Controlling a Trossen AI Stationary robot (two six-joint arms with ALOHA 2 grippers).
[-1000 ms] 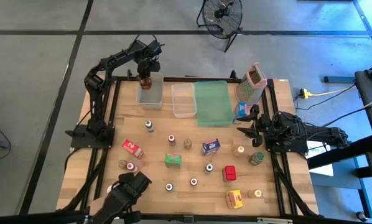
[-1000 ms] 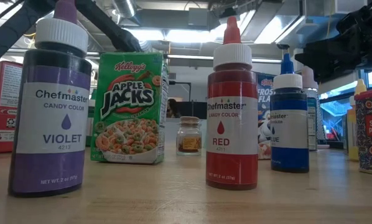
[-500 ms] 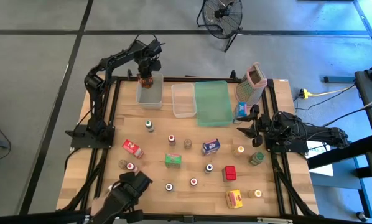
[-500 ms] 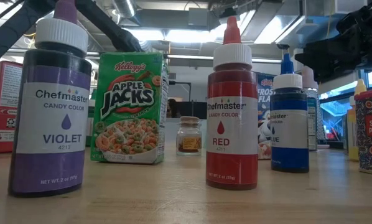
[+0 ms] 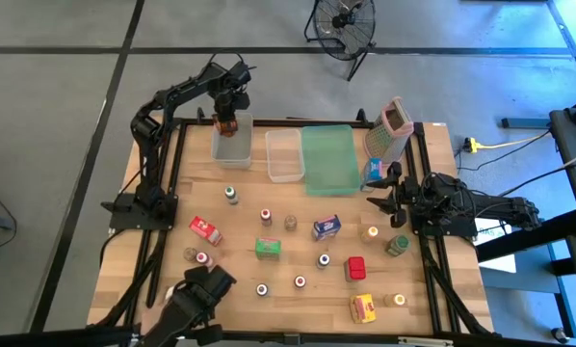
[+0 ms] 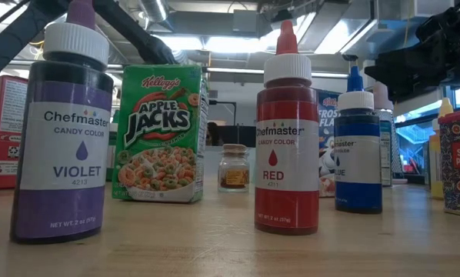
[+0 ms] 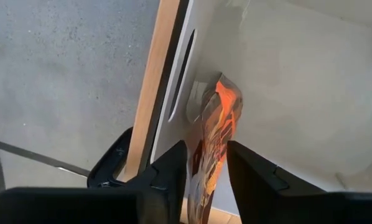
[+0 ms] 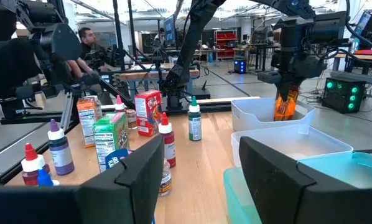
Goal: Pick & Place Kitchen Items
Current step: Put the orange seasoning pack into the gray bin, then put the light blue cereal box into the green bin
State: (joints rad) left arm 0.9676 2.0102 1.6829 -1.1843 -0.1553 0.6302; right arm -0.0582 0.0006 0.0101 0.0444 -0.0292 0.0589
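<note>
At upper left, the left gripper (image 5: 227,122) lets go of an orange packet (image 7: 218,124) above the clear bin's (image 5: 232,146) far edge; the right gripper (image 5: 388,198), fingers parted, waits at right.

Colours here are all over the place: the tabletop (image 5: 288,289) is pale blond wood with black framing, and both arms are matte black. Up close there's a deep violet bottle (image 6: 61,146) with a white cap and purple tip, a red bottle (image 6: 287,154) with a white collar and red nozzle, and a blue bottle (image 6: 358,150). The Apple Jacks box (image 6: 159,131) is bright green with a red logo. Far end has a mint green tray (image 5: 329,160), two clear bins (image 5: 283,154), and a pale mesh basket rimmed in pink. The packet (image 7: 217,134) over the bin is glossy orange with dark print.
</note>
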